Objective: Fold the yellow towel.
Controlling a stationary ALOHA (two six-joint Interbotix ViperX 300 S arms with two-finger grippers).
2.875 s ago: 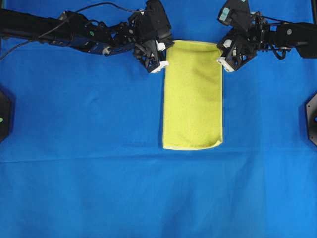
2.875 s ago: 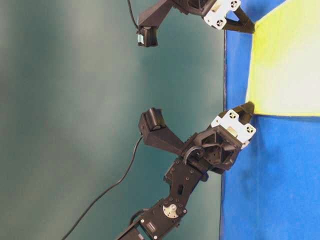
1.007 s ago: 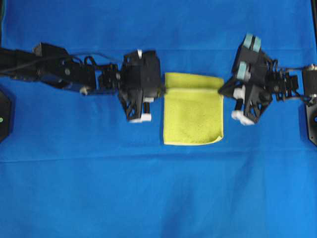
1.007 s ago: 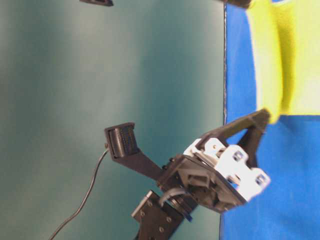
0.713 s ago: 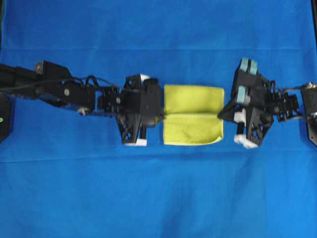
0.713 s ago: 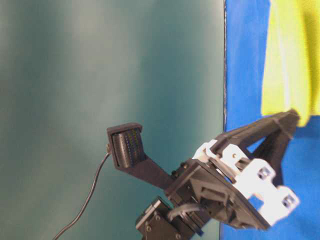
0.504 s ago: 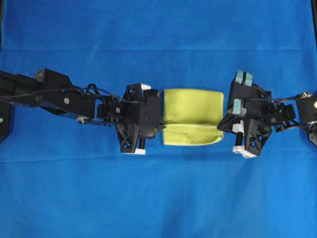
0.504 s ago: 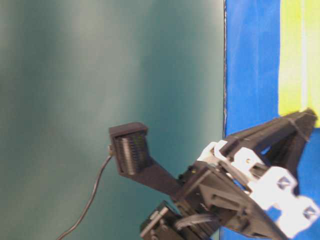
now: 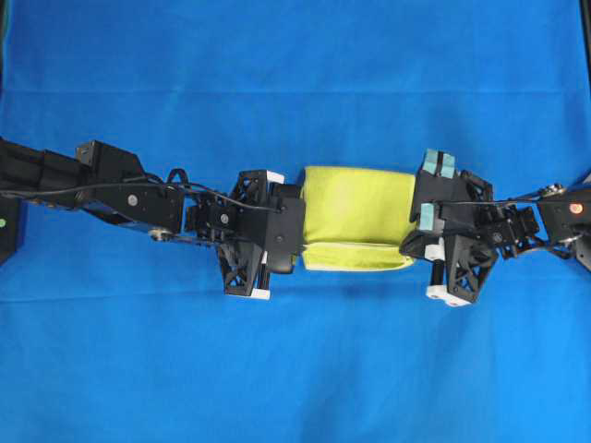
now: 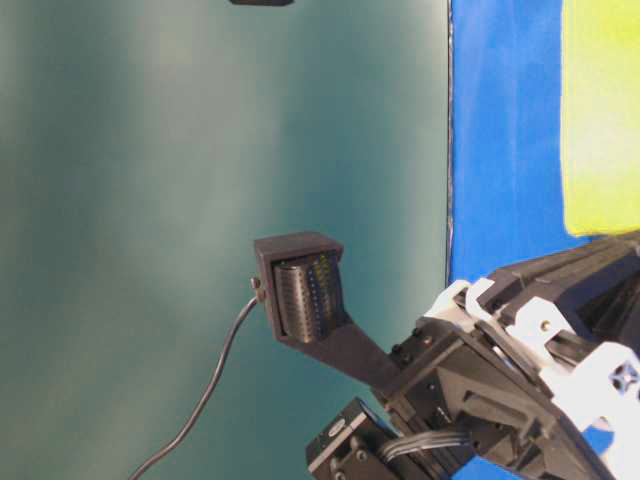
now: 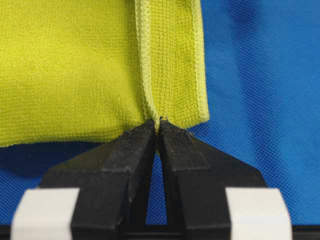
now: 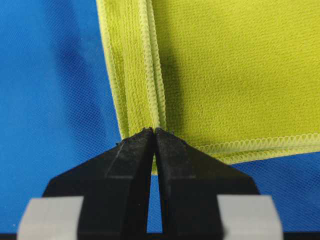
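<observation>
Bright blue cloth-covered table (image 9: 295, 83), plain teal wall (image 10: 200, 150) behind, soft light

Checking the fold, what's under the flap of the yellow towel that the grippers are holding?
More of the yellow towel itself, lying on the blue cloth. A strip of lower layer shows beyond the flap's hem; the rest is covered.

The overhead view looks straight down on the blue desk (image 9: 295, 369), taking in both arms from some way off. The table-level view sits low beside the desk and is turned on its side, so the desk surface runs up the right of the frame; one arm fills its lower right, close up. Each wrist view looks along its own fingers (image 11: 135, 150) (image 12: 135, 155), very near. All four share the yellow towel (image 9: 358, 205).
</observation>
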